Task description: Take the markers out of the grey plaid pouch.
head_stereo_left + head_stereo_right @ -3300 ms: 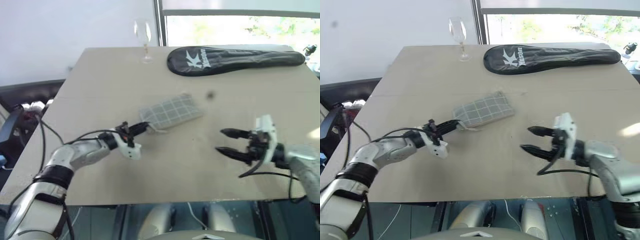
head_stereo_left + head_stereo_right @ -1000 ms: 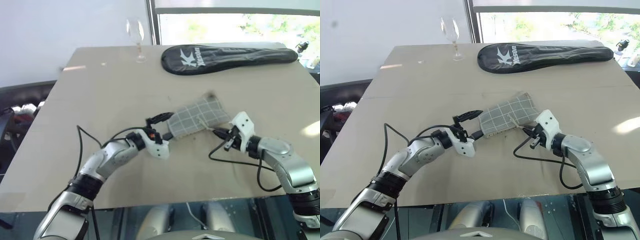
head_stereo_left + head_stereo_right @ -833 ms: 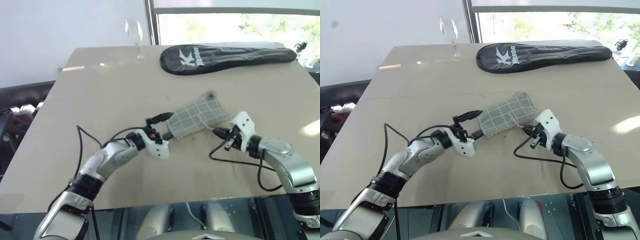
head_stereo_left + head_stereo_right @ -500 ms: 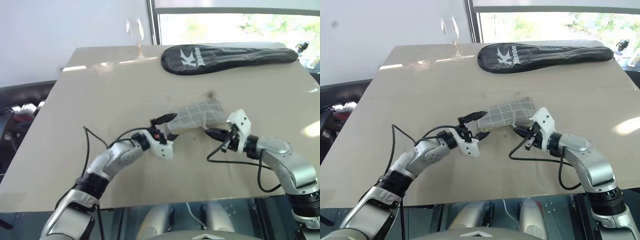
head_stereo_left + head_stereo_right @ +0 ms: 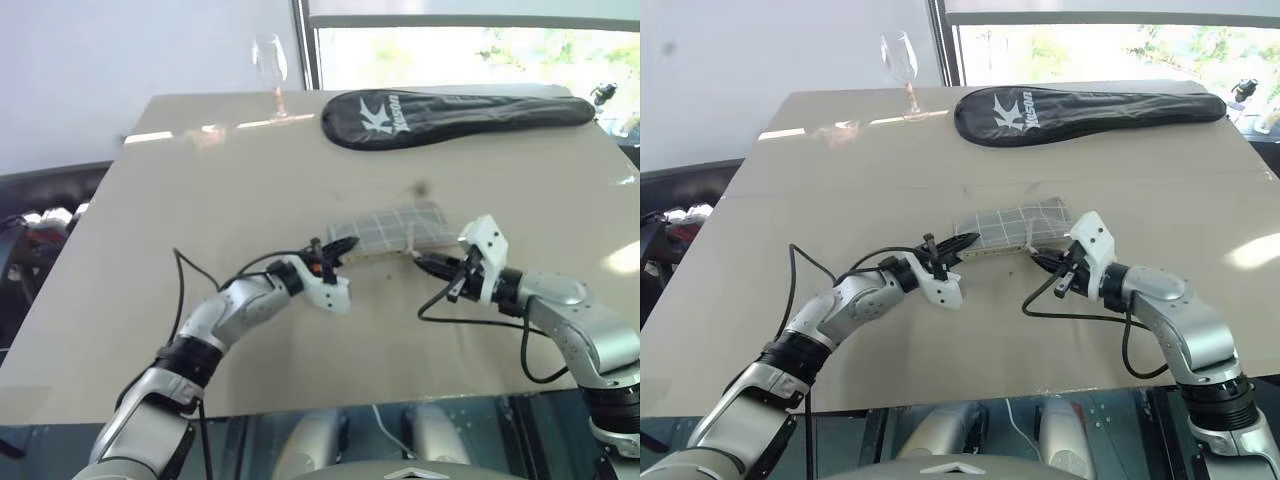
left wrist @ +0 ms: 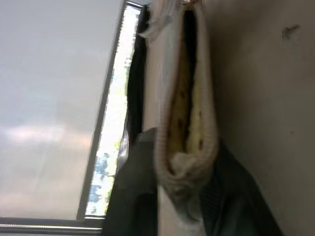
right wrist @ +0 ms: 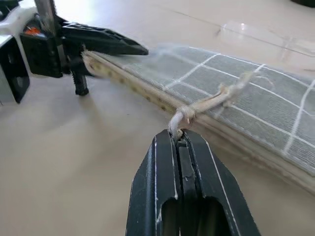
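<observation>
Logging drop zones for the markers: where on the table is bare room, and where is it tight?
Free: the table between the wine glass, its left edge and the grey plaid pouch; also the strip between pouch and racket cover. Crowded: around the pouch, gripped by left gripper and right gripper.

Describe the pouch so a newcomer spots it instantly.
On the beige table, look mid-surface between the two grippers, nearer than the long black racket cover and the wine glass at the far edge. The grey plaid pouch is the small soft fabric rectangle with white grid lines and yellowish lining.
</observation>
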{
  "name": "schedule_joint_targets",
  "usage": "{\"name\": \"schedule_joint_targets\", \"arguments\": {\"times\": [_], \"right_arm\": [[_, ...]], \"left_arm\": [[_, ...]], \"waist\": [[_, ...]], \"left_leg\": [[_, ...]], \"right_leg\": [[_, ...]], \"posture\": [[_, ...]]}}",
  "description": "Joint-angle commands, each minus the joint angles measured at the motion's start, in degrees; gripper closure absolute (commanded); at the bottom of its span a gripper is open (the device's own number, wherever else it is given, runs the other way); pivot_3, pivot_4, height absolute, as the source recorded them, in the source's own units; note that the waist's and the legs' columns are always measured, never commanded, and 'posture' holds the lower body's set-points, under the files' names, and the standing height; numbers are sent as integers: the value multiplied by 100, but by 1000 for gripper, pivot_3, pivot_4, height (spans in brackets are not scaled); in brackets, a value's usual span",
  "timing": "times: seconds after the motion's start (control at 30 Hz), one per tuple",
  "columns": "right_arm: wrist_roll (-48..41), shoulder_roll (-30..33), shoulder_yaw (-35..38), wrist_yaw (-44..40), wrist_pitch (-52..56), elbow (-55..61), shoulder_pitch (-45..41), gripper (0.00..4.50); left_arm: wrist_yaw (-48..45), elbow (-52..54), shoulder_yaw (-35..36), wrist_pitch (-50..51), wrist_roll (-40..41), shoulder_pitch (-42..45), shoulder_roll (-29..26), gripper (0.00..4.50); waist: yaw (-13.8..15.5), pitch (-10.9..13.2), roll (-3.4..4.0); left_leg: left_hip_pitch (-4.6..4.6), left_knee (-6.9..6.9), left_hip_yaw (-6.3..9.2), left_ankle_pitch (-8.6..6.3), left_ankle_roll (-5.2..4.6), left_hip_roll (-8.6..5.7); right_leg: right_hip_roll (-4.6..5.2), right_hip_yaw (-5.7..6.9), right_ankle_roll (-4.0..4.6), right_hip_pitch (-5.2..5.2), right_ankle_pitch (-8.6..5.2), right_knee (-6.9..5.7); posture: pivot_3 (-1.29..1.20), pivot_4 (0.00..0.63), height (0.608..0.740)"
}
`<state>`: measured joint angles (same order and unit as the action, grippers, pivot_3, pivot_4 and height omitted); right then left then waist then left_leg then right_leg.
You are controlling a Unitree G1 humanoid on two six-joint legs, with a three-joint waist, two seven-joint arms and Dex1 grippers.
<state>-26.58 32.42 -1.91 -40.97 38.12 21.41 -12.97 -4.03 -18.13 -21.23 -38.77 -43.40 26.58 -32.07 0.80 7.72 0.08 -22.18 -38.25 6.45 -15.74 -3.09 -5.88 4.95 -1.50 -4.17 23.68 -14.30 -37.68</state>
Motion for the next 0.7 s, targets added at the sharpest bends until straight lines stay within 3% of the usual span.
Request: {"name": "schedule_joint_targets", "arguments": {"times": [0.03, 0.3, 0.7], "right_arm": [[-55, 35, 119, -13, -89, 180, -48, 4500], [119, 104, 225, 131, -131, 5, -26, 4500], [1340, 130, 952, 2075, -39, -1267, -369, 4500]], "left_arm": [[59, -33, -33, 68, -91, -32, -47, 4461], [28, -61, -18, 139, -63, -62, -73, 4461], [-206, 344, 264, 262, 464, -294, -193, 4461]], "waist": [[-4, 0, 0], [-5, 0, -1], [-11, -1, -2]], "left_leg": [[0, 0, 0, 0, 0, 0], [2, -1, -1, 0, 0, 0], [1, 2, -8, 0, 1, 0]], "right_leg": [[-1, 0, 0, 0, 0, 0], [0, -2, 0, 0, 0, -5], [0, -9, 0, 1, 0, -5]], "posture": [[0, 150, 740], [0, 150, 740], [0, 150, 740]]}}
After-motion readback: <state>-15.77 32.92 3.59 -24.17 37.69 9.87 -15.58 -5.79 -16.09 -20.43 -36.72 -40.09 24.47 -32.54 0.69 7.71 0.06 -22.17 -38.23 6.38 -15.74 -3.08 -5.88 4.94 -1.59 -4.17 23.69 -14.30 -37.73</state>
